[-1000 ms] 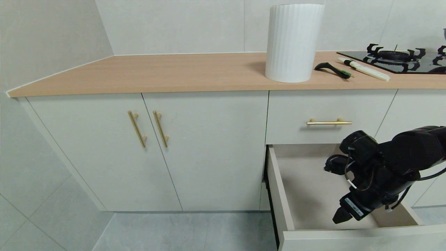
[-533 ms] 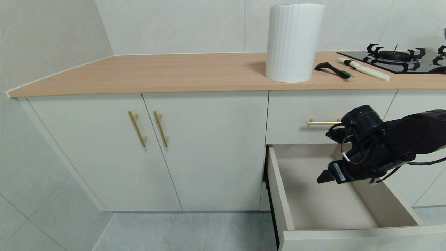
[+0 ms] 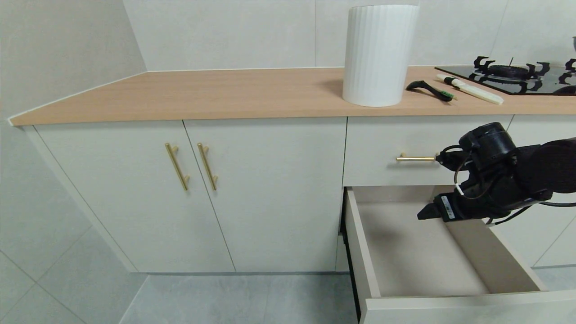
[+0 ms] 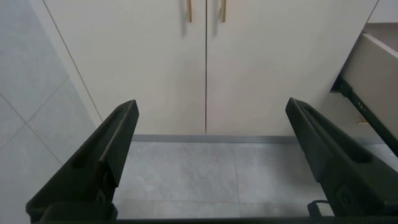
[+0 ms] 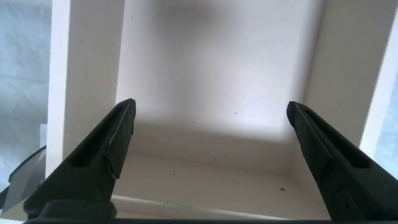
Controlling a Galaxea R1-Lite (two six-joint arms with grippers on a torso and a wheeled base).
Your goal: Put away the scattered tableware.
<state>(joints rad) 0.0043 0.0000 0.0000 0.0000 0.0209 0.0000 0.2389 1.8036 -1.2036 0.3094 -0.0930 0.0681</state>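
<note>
R claw [image 3: 427,213] spread, empty, above drawer [image 3: 358,243], pulled out to receive peeler [image 3: 429,90] and knife [image 3: 470,89] from counter [image 3: 225,96]. L claw [image 4: 211,109] spread.

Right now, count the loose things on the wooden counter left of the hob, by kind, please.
Tall white ribbed container: 1
Small utensils: 2 (black-handled utensil, long cream utensil)
Total: 3
</note>
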